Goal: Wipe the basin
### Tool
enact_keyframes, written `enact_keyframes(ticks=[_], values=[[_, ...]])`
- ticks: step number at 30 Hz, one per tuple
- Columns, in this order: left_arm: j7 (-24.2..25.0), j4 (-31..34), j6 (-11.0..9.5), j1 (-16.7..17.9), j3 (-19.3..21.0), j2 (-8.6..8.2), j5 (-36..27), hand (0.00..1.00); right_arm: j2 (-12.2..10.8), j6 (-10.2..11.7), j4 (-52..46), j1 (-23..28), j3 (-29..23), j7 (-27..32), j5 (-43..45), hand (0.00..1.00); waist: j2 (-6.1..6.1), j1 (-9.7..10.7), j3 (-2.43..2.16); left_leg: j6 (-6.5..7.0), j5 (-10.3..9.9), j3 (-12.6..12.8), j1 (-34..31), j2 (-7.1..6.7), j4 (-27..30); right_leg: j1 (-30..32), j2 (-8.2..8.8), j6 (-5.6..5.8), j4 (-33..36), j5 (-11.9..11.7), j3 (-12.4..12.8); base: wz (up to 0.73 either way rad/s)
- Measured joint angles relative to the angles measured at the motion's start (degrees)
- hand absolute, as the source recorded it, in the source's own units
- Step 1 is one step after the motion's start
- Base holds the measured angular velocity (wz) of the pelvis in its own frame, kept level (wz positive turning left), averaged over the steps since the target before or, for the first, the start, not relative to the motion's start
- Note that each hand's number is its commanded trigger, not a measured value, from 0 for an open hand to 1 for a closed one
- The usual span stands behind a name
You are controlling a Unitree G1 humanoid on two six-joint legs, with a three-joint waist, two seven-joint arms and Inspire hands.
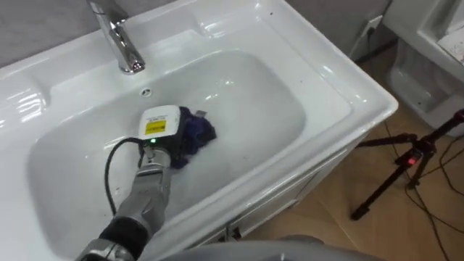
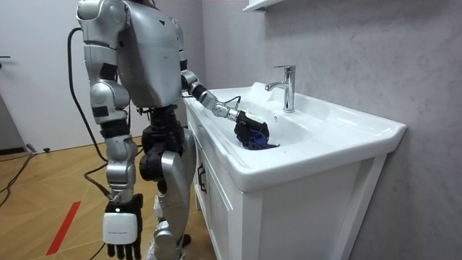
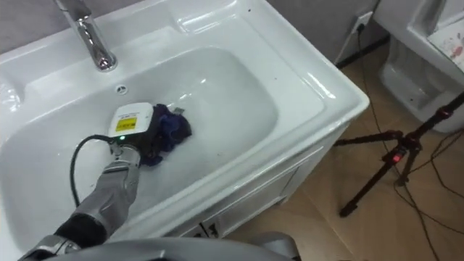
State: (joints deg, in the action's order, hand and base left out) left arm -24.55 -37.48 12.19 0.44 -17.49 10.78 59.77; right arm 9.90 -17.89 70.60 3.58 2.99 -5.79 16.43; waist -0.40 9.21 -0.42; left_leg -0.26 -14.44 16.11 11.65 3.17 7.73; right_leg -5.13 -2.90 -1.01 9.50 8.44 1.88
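Now: left hand (image 1: 159,130) atop crumpled blue cloth (image 1: 196,133), glossy basin (image 1: 255,93).

- Basin (image 1: 304,80): glossy white, plain throughout.
- Faucet (image 1: 119,36): bright chrome silver.
- Cloth (image 1: 197,132): dark blue, no pattern.
- Left hand (image 1: 161,125): white back plate with a yellow label, dark fingers beneath it, silver-grey forearm.
- Right hand (image 2: 121,230): white back, black fingers.
- Cabinet (image 2: 289,209): plain white.
- Wall (image 2: 346,43): mottled light grey.
- Floor (image 2: 43,180): warm wood-toned planks, with one red stripe (image 2: 65,227).
- Tripod (image 1: 395,170): black, with a small red light.
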Motion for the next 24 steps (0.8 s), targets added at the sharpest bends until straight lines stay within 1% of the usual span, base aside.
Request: enact_keyframes(ticks=[1,3,4,5,6,7,9,11,13,17,19,20,22,24], values=[[-0.7,-0.2,0.0,0.3,0.2,0.23,0.8,1.0,0.0,0.2,0.0,0.0,-0.3,0.1,0.3,0.0,0.02,-0.3,-0.07,-0.08,0.1,-0.5,0.0,0.01,0.0,-0.1,0.03,-0.1,0.0,0.1,-0.5,0.27],[-2.8,-0.4,0.0,2.5,1.7,0.69,3.5,1.0,0.3,0.5,-0.2,-0.2,-2.1,0.3,0.5,0.0,0.48,-1.5,-0.65,-0.38,0.3,-1.4,0.0,0.1,0.0,-0.8,0.04,-0.52,-0.5,0.3,-1.3,0.21],[-3.0,-0.3,0.0,2.8,1.8,0.87,3.8,1.0,0.4,0.5,0.0,-0.2,-2.1,0.3,0.6,0.0,0.61,-1.8,-0.72,-0.49,0.4,-1.6,0.1,0.14,0.0,-0.9,0.04,-0.63,-0.8,0.2,-1.6,0.18],[-3.1,-1.0,0.0,2.8,2.2,1.42,3.8,1.0,0.5,0.6,0.0,-0.3,-2.1,0.4,1.1,0.0,0.94,-2.0,-0.83,-0.6,0.5,-2.3,0.3,0.17,0.0,-1.2,0.01,-0.81,-0.9,0.3,-2.1,0.14],[-3.7,-1.9,0.0,2.9,3.0,1.8,4.0,1.0,0.7,0.9,0.0,-0.3,-2.1,0.7,1.1,0.0,1.4,-2.8,-0.72,-0.79,0.6,-2.4,1.0,0.25,-0.2,-1.7,-0.07,-0.99,-0.9,0.4,-2.1,0.04],[-4.0,-2.3,0.0,3.0,3.5,1.79,4.0,1.0,0.8,1.1,0.1,-0.2,-2.1,0.8,1.1,0.0,1.62,-3.4,-0.77,-0.83,0.6,-2.5,1.2,0.3,-0.2,-1.9,-0.13,-1.1,-0.9,0.5,-2.0,-0.08],[-4.8,-3.0,0.0,3.3,5.4,1.8,4.3,1.0,0.9,1.3,0.5,-0.2,-2.2,0.9,1.8,0.0,2.19,-4.5,-0.78,-1.09,0.8,-4.9,1.6,0.31,-0.2,-2.3,-0.26,-1.5,-0.8,0.7,-2.1,-0.03],[-5.2,-3.1,0.0,3.3,6.3,1.84,4.8,1.0,0.9,1.6,0.6,-0.3,-2.2,0.9,2.2,0.0,2.34,-4.9,-0.81,-1.26,1.1,-6.1,1.4,0.3,-0.2,-2.2,-0.31,-1.69,-0.8,0.9,-2.2,0.03],[-5.3,-3.2,0.0,3.5,6.6,1.84,5.4,1.0,1.1,1.7,0.6,-0.4,-2.2,0.9,2.2,0.0,2.49,-5.0,-0.84,-1.41,1.3,-6.4,1.4,0.31,-0.2,-2.3,-0.3,-1.9,-0.8,1.0,-2.5,0.03],[-6.8,-3.2,-0.1,4.1,6.6,1.55,5.3,1.0,1.8,2.0,0.6,-0.4,-2.2,1.3,2.2,0.0,3.52,-6.2,-0.91,-1.52,1.4,-7.0,1.3,0.41,-0.3,-2.4,-0.37,-2.07,-0.7,1.1,-2.6,-0.03],[-7.3,-3.2,-0.2,4.1,6.6,1.36,5.2,1.0,1.7,2.4,0.6,-0.6,-2.2,1.5,2.1,0.0,3.73,-6.4,-0.89,-1.52,1.4,-7.9,1.1,0.47,-0.3,-2.4,-0.19,-2.09,-0.7,1.1,-3.4,0.08],[-7.5,-3.2,-0.4,4.1,6.7,1.33,5.0,1.0,1.7,2.7,0.6,-0.9,-2.3,1.8,2.2,0.0,3.79,-6.4,-0.89,-1.52,1.4,-8.7,1.0,0.53,-0.4,-2.4,-0.12,-2.09,-0.6,1.1,-4.0,0.11],[-7.5,-3.2,-0.9,4.1,6.9,1.32,4.9,1.0,1.7,3.6,0.6,-1.2,-2.5,2.5,2.1,0.0,3.79,-6.5,-0.88,-1.52,1.4,-9.4,1.1,0.61,-0.4,-2.5,-0.09,-2.09,-0.6,1.1,-5.4,0.09],[-7.5,-3.2,-1.4,4.1,7.3,1.23,4.8,1.0,1.7,4.3,0.3,-1.5,-2.6,3.4,1.9,0.0,3.79,-6.5,-0.87,-1.52,1.4,-10.7,1.2,0.66,-0.4,-2.8,0.04,-2.1,-0.7,1.1,-7.4,0.09]])
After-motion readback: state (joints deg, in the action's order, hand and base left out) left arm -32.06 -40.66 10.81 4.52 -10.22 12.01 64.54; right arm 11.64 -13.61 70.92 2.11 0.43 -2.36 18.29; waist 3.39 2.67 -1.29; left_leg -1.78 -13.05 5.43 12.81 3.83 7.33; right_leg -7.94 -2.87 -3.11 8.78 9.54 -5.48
